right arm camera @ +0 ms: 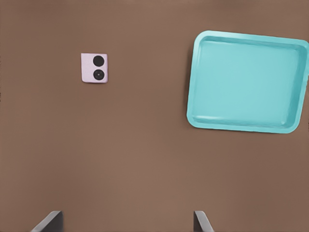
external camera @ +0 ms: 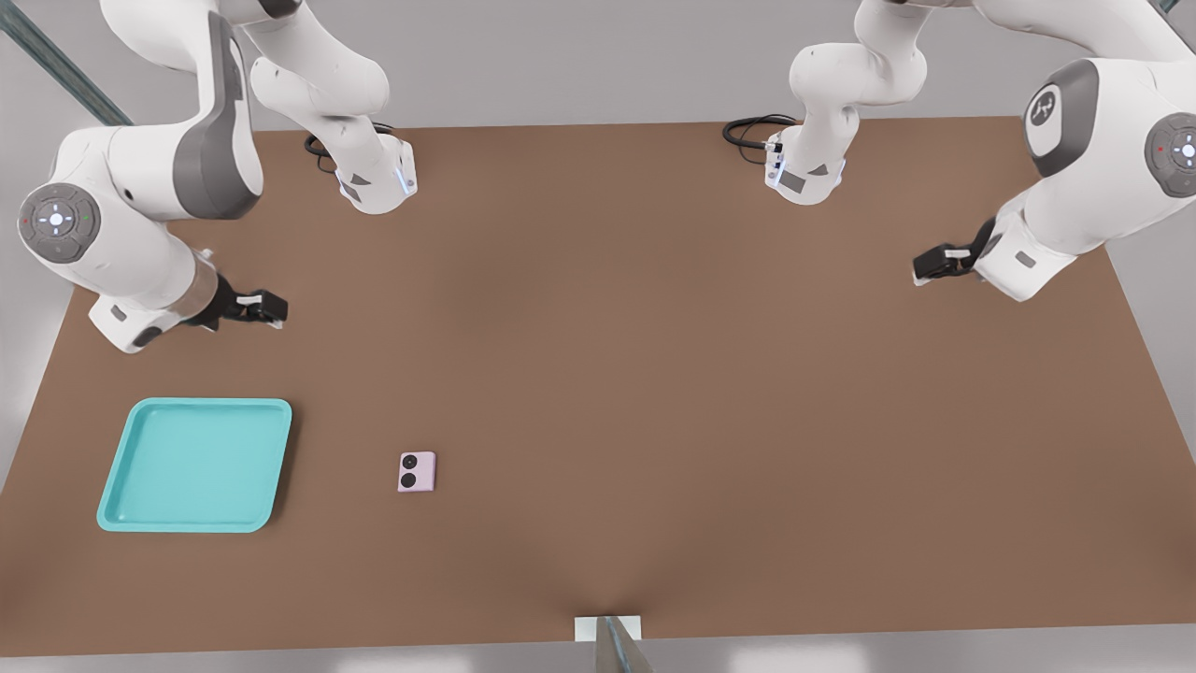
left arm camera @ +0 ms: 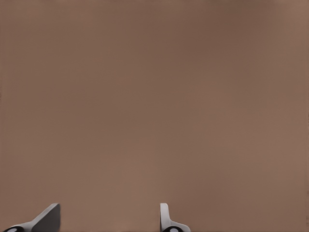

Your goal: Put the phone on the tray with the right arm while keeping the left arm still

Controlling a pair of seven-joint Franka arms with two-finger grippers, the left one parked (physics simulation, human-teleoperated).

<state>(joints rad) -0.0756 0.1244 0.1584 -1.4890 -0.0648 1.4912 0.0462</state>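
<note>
Phone point(external camera: 417, 471) is seen flat in the front view's lower left, right of the tray point(external camera: 140, 425). Gripper point(external camera: 252, 308), jaws released and empty, is held above both, nearer the tray.

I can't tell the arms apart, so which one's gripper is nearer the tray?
The right arm, at the front view's left: its open gripper hangs near the tray; the other arm is far across the table.
</note>
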